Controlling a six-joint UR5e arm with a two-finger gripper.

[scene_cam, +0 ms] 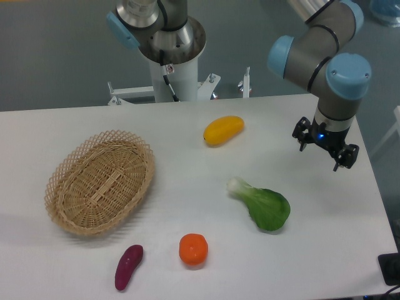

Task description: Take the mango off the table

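Observation:
The mango [223, 130], a smooth yellow-orange oblong fruit, lies on the white table [187, 175] toward the back middle, nothing touching it. My gripper [325, 149] hangs over the table's right side, well to the right of the mango and slightly nearer the front. Its two black fingers stand apart, open, with nothing between them.
A woven wicker basket [100, 181] sits at the left. A green bok choy [262, 206] lies front-right of the mango. A round orange [193, 249] and a purple sweet potato [129, 267] rest near the front edge. The robot's base [172, 62] stands behind the table.

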